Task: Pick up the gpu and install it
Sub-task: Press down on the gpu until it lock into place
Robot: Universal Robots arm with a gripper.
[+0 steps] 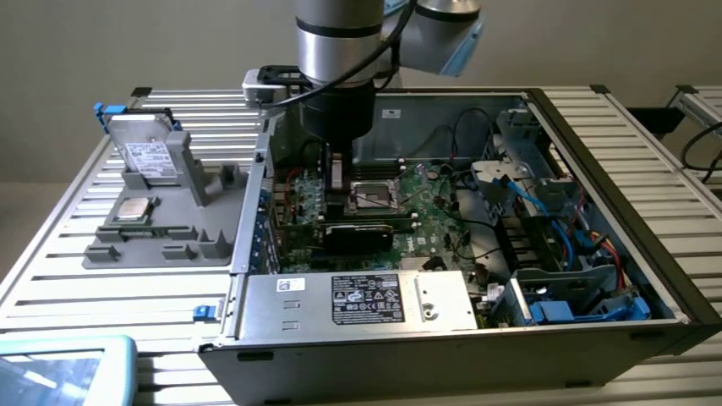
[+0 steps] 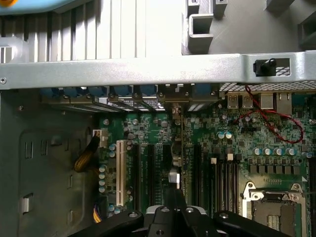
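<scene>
While you are watching from the exterior view, the arm is reaching down into the open computer case (image 1: 587, 127). The gripper (image 2: 174, 195) is closed and empty above the gpu (image 2: 177, 148), which is standing on its thin edge below the black fingers (image 2: 195, 219). In the wrist view you are seeing the card from above, lined up along the long slots on the green motherboard (image 2: 237, 143), with its metal end at the back wall of the case. You cannot tell if the card is sitting all the way down in a slot. On the exterior view's left, a grey tray (image 1: 158, 228) is resting on the slatted table (image 1: 57, 271), just beside the case. It is holding a silver drive (image 1: 149, 156) with a white label, standing up, and a small square chip (image 1: 135, 209) lying flat.
</scene>
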